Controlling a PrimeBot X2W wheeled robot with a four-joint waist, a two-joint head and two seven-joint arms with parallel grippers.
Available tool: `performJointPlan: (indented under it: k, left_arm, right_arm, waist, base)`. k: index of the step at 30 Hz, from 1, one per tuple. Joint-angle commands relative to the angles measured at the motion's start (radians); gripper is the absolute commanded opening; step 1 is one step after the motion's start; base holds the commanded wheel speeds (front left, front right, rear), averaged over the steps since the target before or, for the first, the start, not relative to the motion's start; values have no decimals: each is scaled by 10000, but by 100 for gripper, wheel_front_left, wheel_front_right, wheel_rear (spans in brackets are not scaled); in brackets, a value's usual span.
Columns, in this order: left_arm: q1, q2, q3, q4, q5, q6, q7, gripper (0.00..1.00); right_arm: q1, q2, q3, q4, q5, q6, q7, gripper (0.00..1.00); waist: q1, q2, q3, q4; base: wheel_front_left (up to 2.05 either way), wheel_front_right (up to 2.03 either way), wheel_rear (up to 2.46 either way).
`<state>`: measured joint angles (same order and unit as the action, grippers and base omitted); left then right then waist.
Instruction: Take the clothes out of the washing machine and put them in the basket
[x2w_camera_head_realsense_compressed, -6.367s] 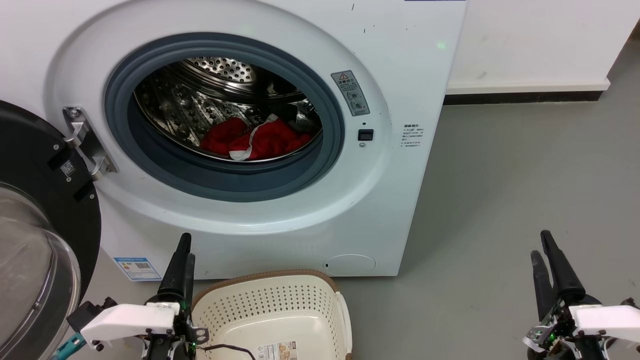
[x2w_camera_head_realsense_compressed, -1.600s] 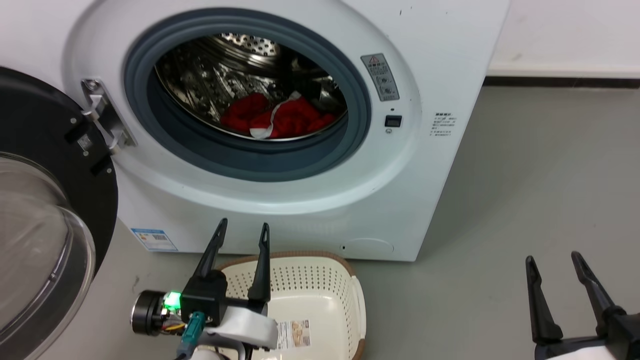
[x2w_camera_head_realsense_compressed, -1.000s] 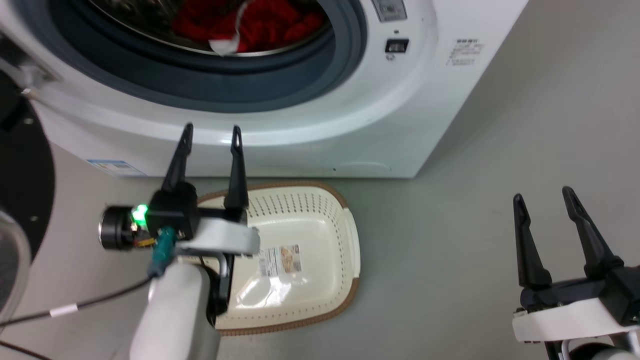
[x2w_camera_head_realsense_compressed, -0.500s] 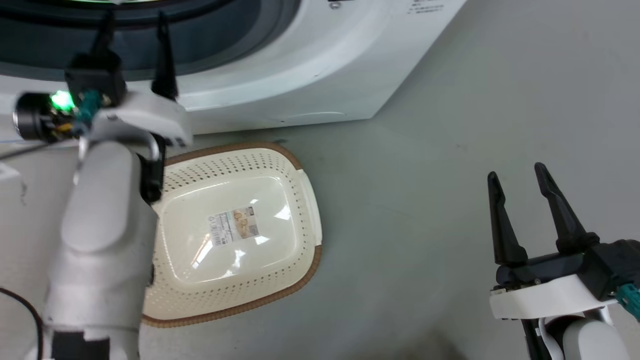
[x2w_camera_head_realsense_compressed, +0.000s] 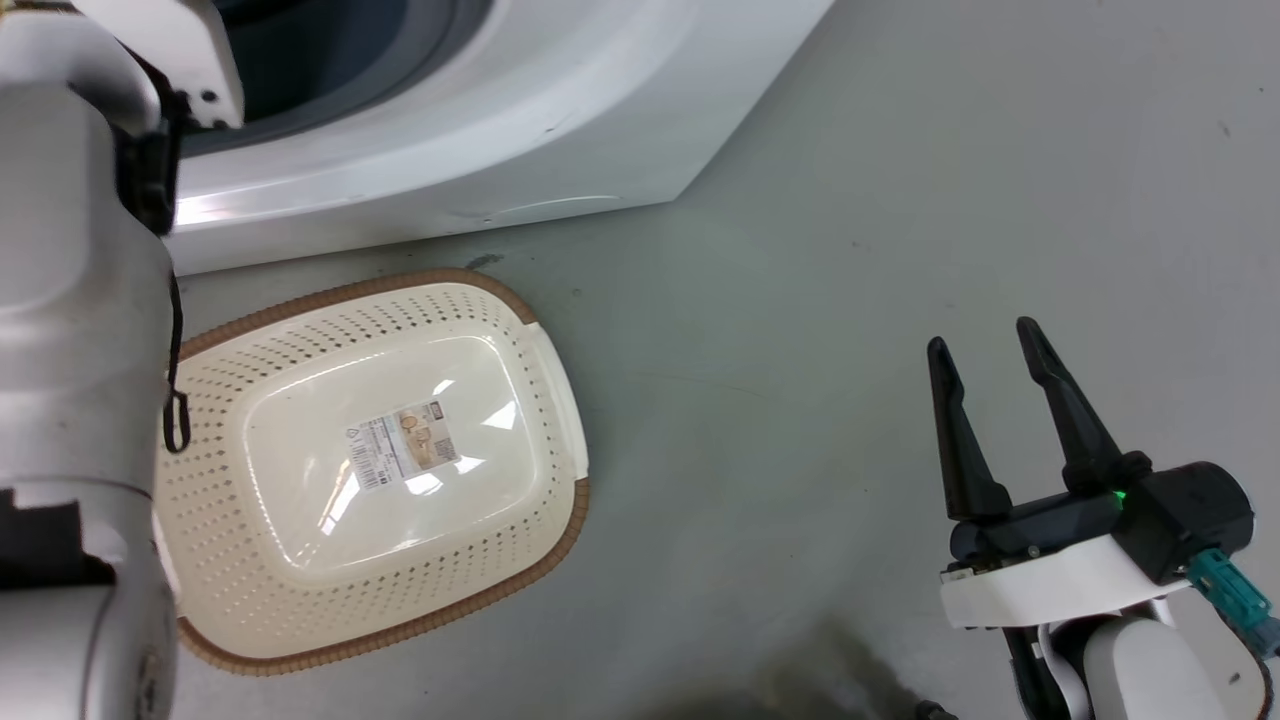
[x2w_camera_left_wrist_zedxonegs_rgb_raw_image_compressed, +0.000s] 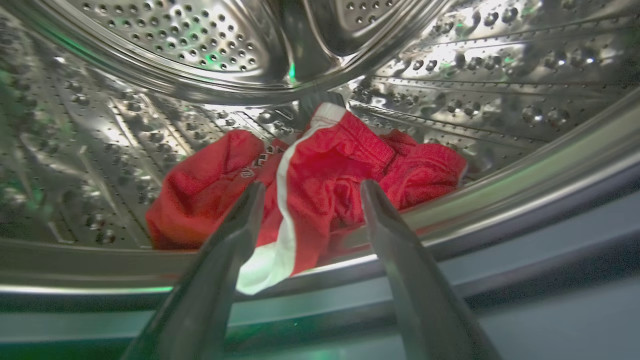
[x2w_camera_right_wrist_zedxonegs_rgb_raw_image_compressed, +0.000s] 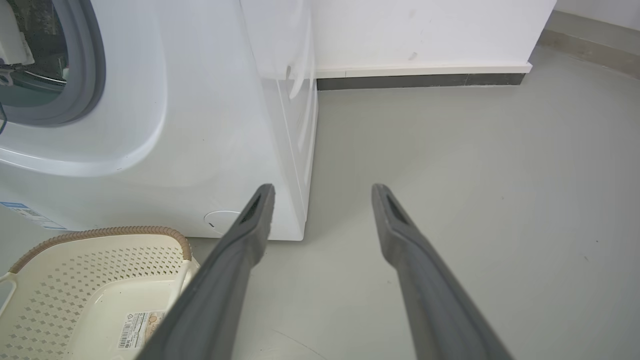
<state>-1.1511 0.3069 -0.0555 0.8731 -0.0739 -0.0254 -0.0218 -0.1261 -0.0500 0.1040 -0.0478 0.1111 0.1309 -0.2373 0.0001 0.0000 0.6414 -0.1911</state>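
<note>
In the head view the pale left forearm (x2w_camera_head_realsense_compressed: 70, 300) runs along the 9 o'clock edge and reaches up toward 11 o'clock, into the porthole of the washing machine (x2w_camera_head_realsense_compressed: 450, 130). The left wrist view looks into the perforated steel drum (x2w_camera_left_wrist_zedxonegs_rgb_raw_image_compressed: 200, 40). There the left end effector (x2w_camera_left_wrist_zedxonegs_rgb_raw_image_compressed: 312, 184) is spread wide and holds nothing. The clothes (x2w_camera_left_wrist_zedxonegs_rgb_raw_image_compressed: 340, 160) lie in a red heap with a white stripe on the drum's bottom, at the centre of that view, and one white end hangs toward 6 o'clock over the drum's lip. The fingertips frame the heap and seem just short of it, though I cannot tell whether they touch the fabric.

The basket (x2w_camera_head_realsense_compressed: 505, 320) sits on the grey floor (x2w_camera_head_realsense_compressed: 800, 250) just in front of the washer, at 8 o'clock in the head view, with a paper label (x2w_camera_head_realsense_compressed: 408, 445) on its glossy bottom.

At 4 o'clock the right end effector (x2w_camera_head_realsense_compressed: 980, 335) hovers above the floor, well apart from the basket. Its fingers are parted wide, grip nothing, and point toward 12 o'clock.
</note>
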Motion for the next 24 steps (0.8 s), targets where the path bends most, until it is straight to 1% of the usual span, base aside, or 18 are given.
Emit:
performJointPlan:
  k: [1,2,7,12,16,23,24]
  left_arm:
    - [-360,149,-28,234,-22,-96,280,100]
    - [-799,373,-114,659,13,-215,889,100]
    - [-1484,716,-220,1218,26,-345,1982,100]
    - [-2128,1116,-292,1626,36,-407,3344,100]
    - [-2528,1471,-420,1806,156,-297,4427,100]
    - [-2756,1774,-503,2027,140,-68,6387,100]
    - [-2726,1784,-500,2035,115,-11,6613,58]
  right_arm:
    - [-203,-6,84,57,90,-3,-75,100]
    - [-253,-4,243,196,189,-3,-131,100]
    - [-389,-6,367,336,331,-3,-216,100]
    - [-482,-6,602,433,521,-3,-248,100]
    - [-491,-6,794,519,689,-3,-269,100]
    - [-468,-6,971,602,812,-3,-290,100]
    - [-476,-4,994,608,835,-3,-290,100]
  waist:
    - [-1,0,108,-137]
    - [-1,0,201,-329]
    - [-1,0,380,-600]
    - [-1,0,535,-945]
    - [-1,0,617,-1214]
    - [-1,0,678,-1407]
    - [-1,0,678,-1425]
  base:
    - [0,0,0]
    - [0,0,0]
    - [0,0,0]
    - [0,0,0]
    - [0,0,0]
    - [0,0,0]
    - [0,0,0]
